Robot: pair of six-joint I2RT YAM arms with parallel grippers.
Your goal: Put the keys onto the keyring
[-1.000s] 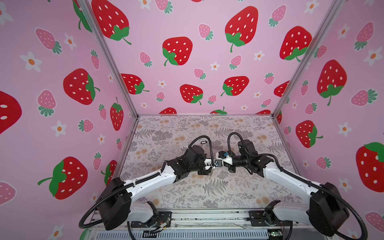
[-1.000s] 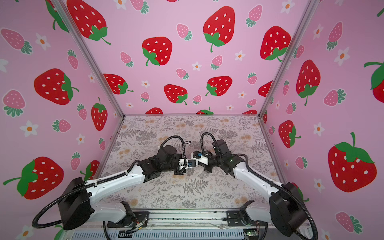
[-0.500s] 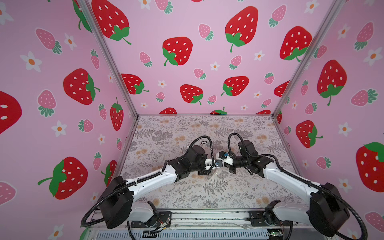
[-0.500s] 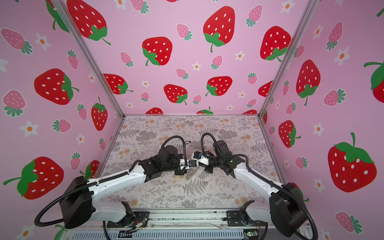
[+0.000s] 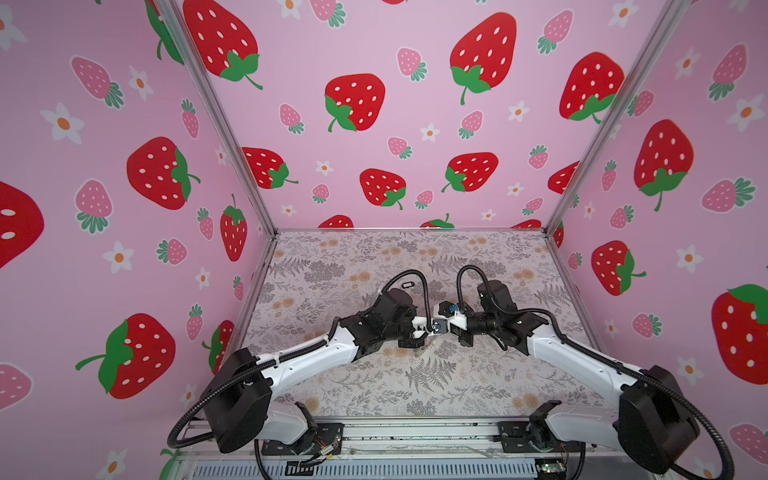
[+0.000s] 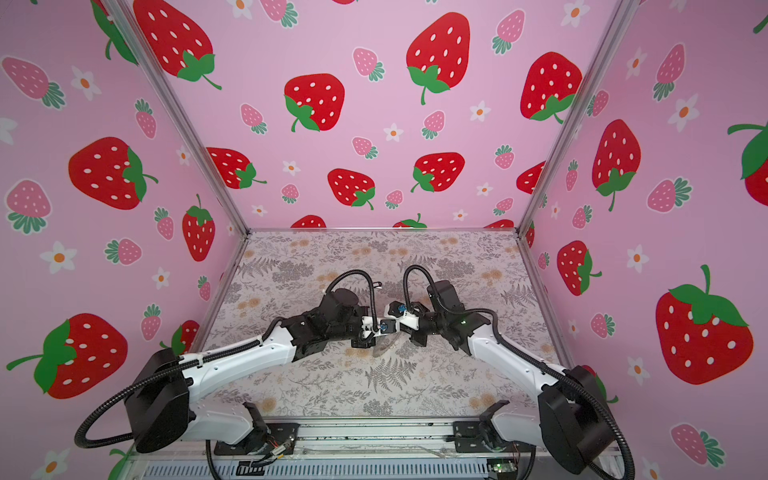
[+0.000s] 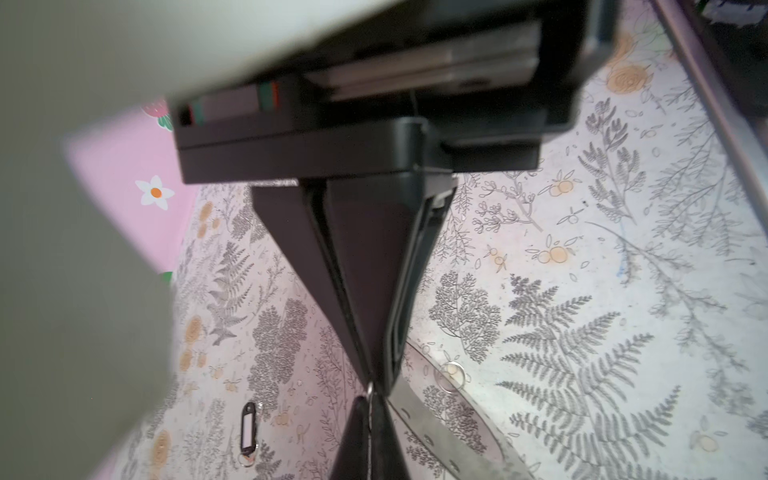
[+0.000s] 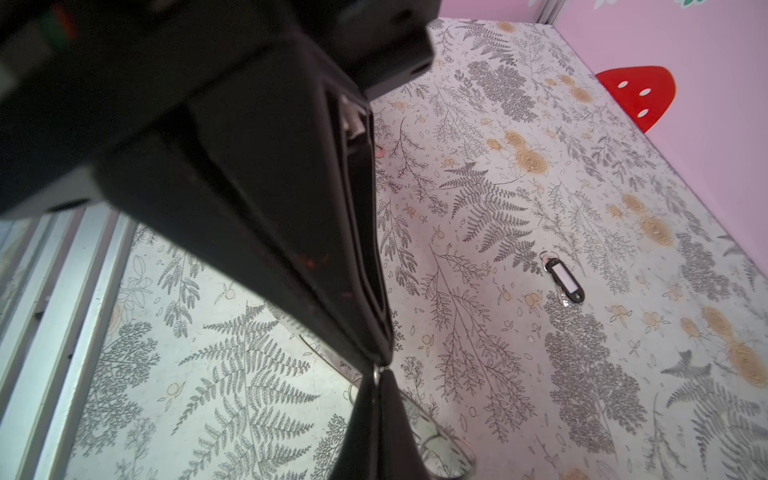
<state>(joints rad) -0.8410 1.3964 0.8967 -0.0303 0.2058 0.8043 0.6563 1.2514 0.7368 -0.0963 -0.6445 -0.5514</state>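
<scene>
My left gripper (image 7: 374, 380) and right gripper (image 8: 380, 362) meet tip to tip above the middle of the mat, seen in both top views (image 5: 430, 329) (image 6: 377, 328). Both are shut, and a small wire loop (image 7: 369, 388) shows pinched between the two sets of tips. The keyring (image 7: 440, 432), a flat silvery band with small holes, hangs tilted just beneath them (image 6: 384, 347) (image 8: 446, 451). Another wire loop (image 7: 451, 376) sits at its rim. One of the keys, a black-rimmed tag with a white centre (image 8: 565, 283), lies flat on the mat farther back (image 5: 408, 284) (image 7: 248, 430).
The floral mat (image 5: 374, 257) is bounded by pink strawberry walls on three sides and a metal rail (image 5: 415, 432) at the front. Black cables (image 5: 419, 278) arch over both wrists.
My left jaws have closed the last small gap onto the wire loop. Both arms have stayed almost still, tips together.
</scene>
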